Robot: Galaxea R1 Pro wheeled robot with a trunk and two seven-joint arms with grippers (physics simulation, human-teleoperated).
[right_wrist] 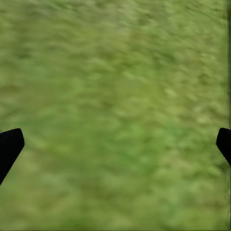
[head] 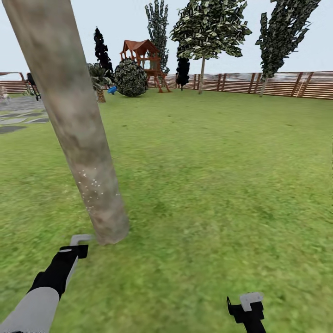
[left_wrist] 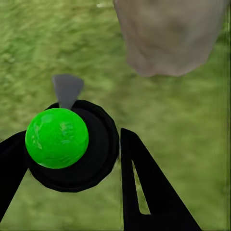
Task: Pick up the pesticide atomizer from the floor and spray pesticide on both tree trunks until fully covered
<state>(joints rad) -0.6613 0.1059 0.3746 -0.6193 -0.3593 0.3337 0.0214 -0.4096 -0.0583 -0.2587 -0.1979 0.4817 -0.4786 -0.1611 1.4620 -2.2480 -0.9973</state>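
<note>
Green-capped black pesticide atomizer (left_wrist: 65, 144) is sitting pinched in the left gripper (left_wrist: 72, 192) beside the thick mottled grey-brown tree trunk (head: 69, 120) — white specks (head: 90, 187) low; sweeping higher looks wise — right gripper (right_wrist: 115, 149) hanging spread over grass (head: 222, 185).

Grey-white left arm (head: 32, 307), seemingly black grippers (head: 76, 252).

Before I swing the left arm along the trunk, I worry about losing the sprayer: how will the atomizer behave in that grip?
The atomizer looks rigid, with a round green cap and black body, so it could slip or twist between the left gripper fingers. It seems small and probably light. Its grey nozzle points towards the tree trunk.
</note>
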